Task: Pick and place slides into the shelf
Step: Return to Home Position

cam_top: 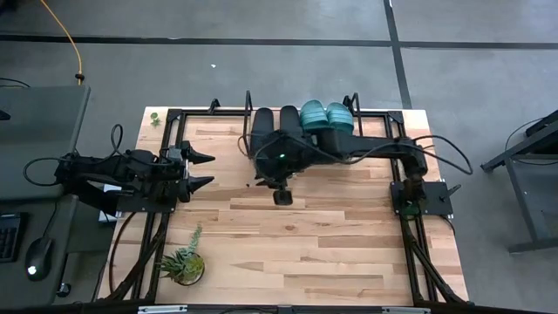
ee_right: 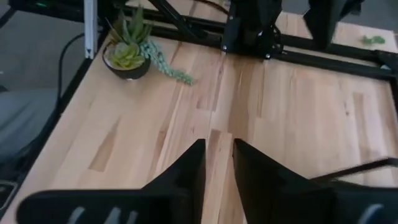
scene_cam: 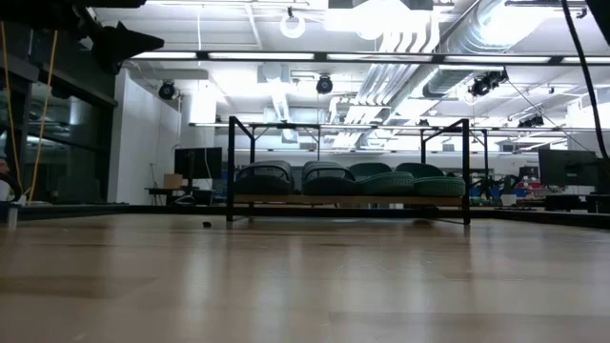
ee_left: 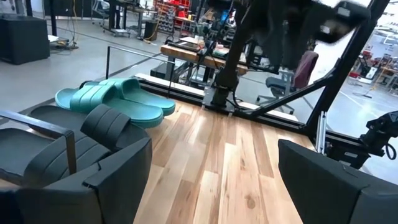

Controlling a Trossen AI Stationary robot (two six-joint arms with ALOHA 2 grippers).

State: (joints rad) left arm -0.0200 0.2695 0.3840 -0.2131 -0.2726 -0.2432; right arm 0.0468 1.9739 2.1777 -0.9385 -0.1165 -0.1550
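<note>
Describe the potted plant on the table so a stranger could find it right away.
Start from the wooden table and go to the near edge on the left arm's side. There sits a small potted plant, spiky green with a trailing sprig, the only potted thing on the bare boards.

No text, label, brand, number or sign can be read anywhere in these views, neither on the counter nor in the room behind it.

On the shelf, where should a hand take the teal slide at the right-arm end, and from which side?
Grip the teal slide by its ribbed strap, coming from the open side of the table, slightly above. The strap arches clear of the footbed, while its teal neighbour and the shelf's wire bracket crowd both long edges.
</note>
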